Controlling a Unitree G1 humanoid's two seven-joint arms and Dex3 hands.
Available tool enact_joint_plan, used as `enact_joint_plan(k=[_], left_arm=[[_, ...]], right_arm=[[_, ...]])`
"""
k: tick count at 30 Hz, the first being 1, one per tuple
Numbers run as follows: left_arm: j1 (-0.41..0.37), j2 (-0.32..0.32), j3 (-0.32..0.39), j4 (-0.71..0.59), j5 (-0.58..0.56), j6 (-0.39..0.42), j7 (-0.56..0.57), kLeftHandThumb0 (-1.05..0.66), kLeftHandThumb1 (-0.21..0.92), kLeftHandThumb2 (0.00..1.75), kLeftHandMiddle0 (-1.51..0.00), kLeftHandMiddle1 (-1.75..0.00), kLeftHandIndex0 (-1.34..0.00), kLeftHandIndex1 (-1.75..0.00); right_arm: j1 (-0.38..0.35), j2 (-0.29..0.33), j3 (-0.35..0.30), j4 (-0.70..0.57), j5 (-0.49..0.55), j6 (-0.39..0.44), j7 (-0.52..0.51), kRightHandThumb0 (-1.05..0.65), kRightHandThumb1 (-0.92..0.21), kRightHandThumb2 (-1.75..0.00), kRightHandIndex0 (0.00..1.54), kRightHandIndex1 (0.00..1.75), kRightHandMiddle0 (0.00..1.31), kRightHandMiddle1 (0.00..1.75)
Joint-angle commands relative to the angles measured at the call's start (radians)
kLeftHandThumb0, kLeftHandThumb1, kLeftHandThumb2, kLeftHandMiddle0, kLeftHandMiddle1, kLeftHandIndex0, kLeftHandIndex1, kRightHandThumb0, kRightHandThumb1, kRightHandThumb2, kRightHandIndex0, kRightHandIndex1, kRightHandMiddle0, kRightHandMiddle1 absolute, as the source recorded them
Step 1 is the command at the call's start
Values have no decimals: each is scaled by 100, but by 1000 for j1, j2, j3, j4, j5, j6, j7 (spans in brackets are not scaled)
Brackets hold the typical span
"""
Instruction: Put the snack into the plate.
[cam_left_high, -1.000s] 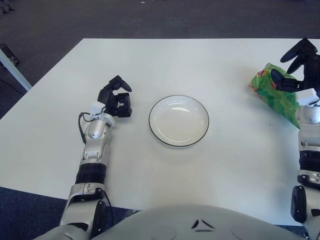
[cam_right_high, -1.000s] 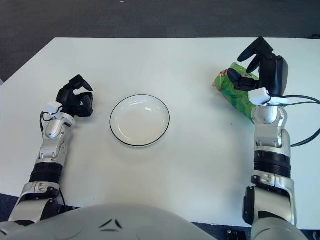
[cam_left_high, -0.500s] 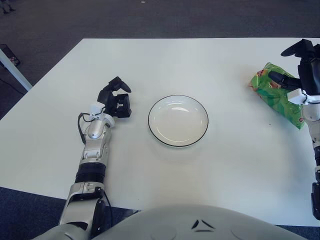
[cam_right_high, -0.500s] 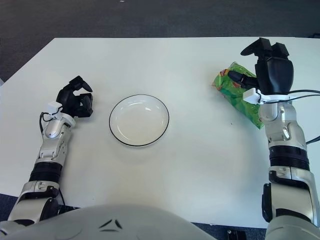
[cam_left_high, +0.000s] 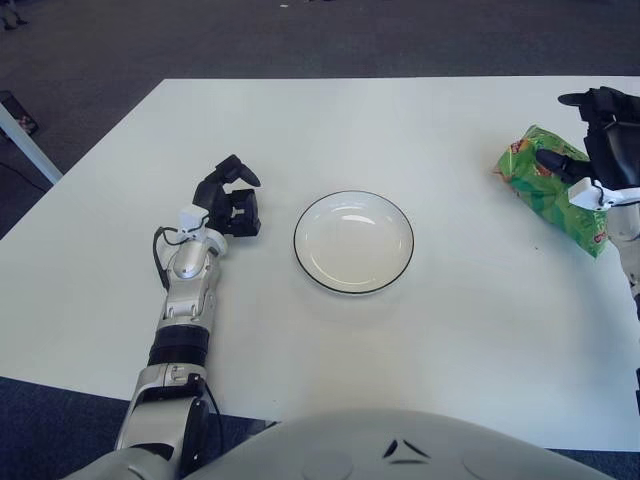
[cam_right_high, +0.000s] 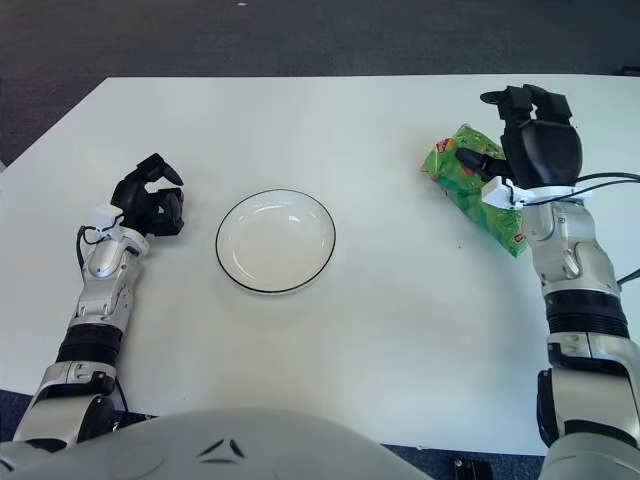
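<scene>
One right robot hand over green snack, fingers spread.

White table bears plate and, seemingly flat, snack.

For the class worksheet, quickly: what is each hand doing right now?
Left hand: curled shut, holding nothing, left of the plate.
Right hand: over the green snack bag, fingers spread open, not gripping it.

right hand hovers with fingers spread (left hand curled, idle).
</scene>
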Motion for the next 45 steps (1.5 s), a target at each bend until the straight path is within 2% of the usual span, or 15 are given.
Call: enact_joint_plan(k=[1, 5, 10, 21, 25, 31, 35, 41, 45], left_arm=[[172, -79, -8, 142, -8, -17, 2, -51, 25, 140, -136, -175, -67, -175], [172, -81, -7, 137, -10, -14, 6, -51, 25, 140, -136, -175, -67, -175], [172, -82, -6, 137, -8, -16, 13, -51, 24, 141, -136, -175, -68, -175], [176, -83, -10, 127, -8, -16, 13, -51, 23, 142, -136, -175, -68, -175], [176, -84, -10, 126, -9, -18, 12, -52, 23, 143, -136, -175, -69, -175], [176, -84, -10, 123, -9, -20, 12, -52, 22, 143, -136, -175, -69, -175], [175, -84, -9, 123, -12, -22, 9, -52, 22, 144, -136, -175, -70, -175], [179, -85, -10, 112, -13, -20, 11, -52, 21, 145, -136, -175, -70, -175], [180, -87, -9, 108, -15, -20, 12, -53, 20, 146, -136, -175, -71, -175]], right_arm=[[-14, -16, 17, 13, 58, 30, 102, -105, -92, -95, 0, 0, 0, 24], [-6, -7, 13, 10, 106, 56, 182, -105, -92, -96, 0, 0, 0, 9], [8, -2, 11, 3, 137, 68, 226, -105, -92, -96, 0, 0, 0, 1], [14, 4, 21, 14, 153, 108, 275, -105, -92, -96, 0, 0, 0, 0], [2, 5, 37, 59, 157, 111, 289, -105, -92, -98, 0, 0, 0, 0], [-12, -14, 65, 77, 158, 141, 360, -105, -92, -101, 0, 0, 0, 0], [-40, -39, 108, 137, 142, 146, 440, -105, -92, -103, 0, 0, 0, 0], [-112, -97, 206, 205, 88, 188, 623, -105, -92, -105, 0, 0, 0, 0], [-154, -119, 262, 241, 55, 193, 693, -105, -92, -105, 0, 0, 0, 0]])
